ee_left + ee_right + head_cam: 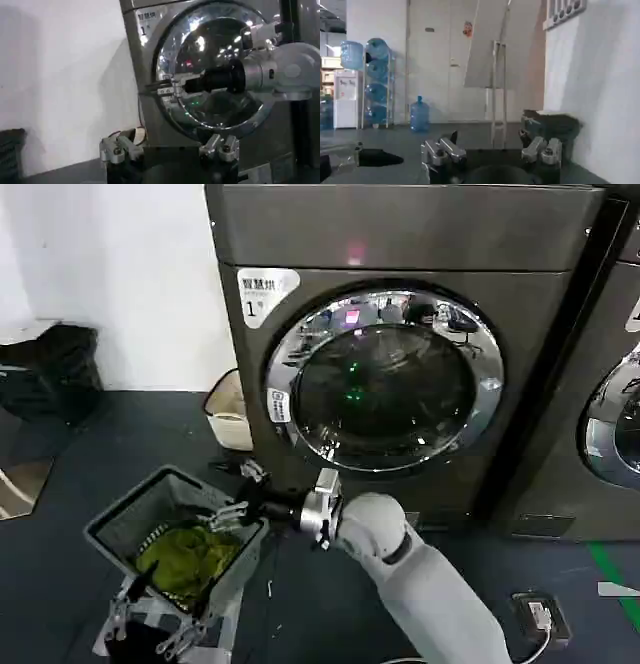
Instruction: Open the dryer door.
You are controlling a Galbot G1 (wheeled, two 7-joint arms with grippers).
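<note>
The dryer is a dark grey front-loader with a white "1" sticker and a pink light. The dryer door, chrome-ringed with dark glass, lies flush against the front. My right gripper reaches across from the right and hangs open, low beside the door's left edge and above a basket. From the left wrist it appears as the right gripper against the door rim. The left gripper sits low at the near left, open and holding nothing, its fingers spread wide toward the dryer.
A grey laundry basket with green cloth stands on the floor left of the dryer. A cream bin sits by the dryer's left side and a neighbouring machine on its right. A black bag lies far left.
</note>
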